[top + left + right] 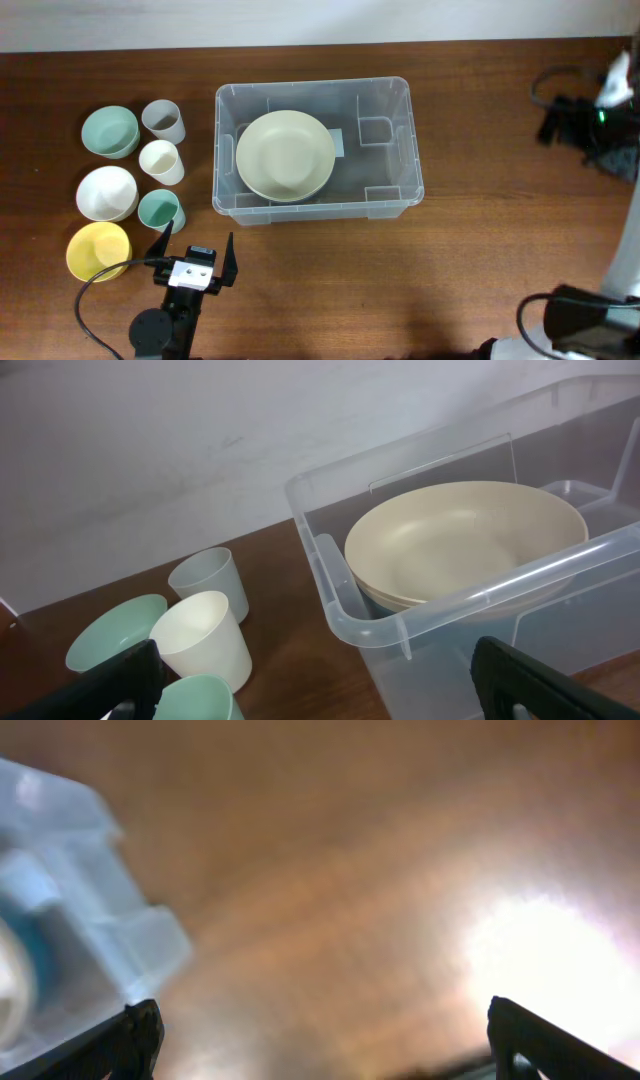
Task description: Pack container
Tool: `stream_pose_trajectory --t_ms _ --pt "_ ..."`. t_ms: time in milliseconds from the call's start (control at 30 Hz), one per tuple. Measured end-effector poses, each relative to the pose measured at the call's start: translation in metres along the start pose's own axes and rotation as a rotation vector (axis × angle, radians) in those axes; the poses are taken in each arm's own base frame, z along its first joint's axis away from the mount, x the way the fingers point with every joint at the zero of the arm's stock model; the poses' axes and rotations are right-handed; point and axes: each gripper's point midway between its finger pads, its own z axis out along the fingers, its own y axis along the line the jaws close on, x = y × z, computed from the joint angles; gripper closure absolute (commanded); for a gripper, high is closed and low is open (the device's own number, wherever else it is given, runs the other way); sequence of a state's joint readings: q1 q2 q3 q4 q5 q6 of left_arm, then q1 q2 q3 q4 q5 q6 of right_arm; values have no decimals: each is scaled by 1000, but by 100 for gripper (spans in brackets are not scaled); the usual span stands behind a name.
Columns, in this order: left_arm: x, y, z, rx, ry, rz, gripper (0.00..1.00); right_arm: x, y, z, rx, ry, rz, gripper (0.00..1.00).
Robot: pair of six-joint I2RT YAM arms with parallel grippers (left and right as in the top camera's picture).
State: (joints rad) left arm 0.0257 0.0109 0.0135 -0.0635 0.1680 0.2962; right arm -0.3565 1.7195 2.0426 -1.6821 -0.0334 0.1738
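Observation:
The clear plastic container (400, 196) stands in the middle of the table with a beige bowl (285, 155) inside it on the left. In the left wrist view the container's near corner (345, 622) and the beige bowl (465, 540) are ahead and to the right. My left gripper (196, 250) is open and empty, low near the front edge, just right of the teal cup (160, 210); its fingertips frame the left wrist view (315, 690). My right gripper (325, 1040) is open and empty over bare table at the far right (555, 120), with a blurred container corner (60, 910) at its left.
Left of the container stand a green bowl (110, 131), grey cup (163, 121), cream cup (162, 161), white bowl (107, 193) and yellow bowl (98, 250). The left wrist view shows the grey cup (210, 580), cream cup (205, 640), green bowl (115, 630) and teal cup (195, 700).

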Motion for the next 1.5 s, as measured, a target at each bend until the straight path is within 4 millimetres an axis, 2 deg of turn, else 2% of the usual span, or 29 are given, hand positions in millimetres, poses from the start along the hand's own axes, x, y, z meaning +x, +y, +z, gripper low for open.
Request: stream_pose_trajectory --t_ms 100,300,533,1500 --pt "0 0 0 0 0 0 0 0 -24 29 20 29 67 1" --pt "0 0 0 0 0 0 0 0 -58 80 30 58 166 1" --pt "0 0 0 0 0 0 0 6 -78 106 39 75 222 1" --pt "0 -1 0 3 -1 0 0 7 -74 110 12 79 225 1"
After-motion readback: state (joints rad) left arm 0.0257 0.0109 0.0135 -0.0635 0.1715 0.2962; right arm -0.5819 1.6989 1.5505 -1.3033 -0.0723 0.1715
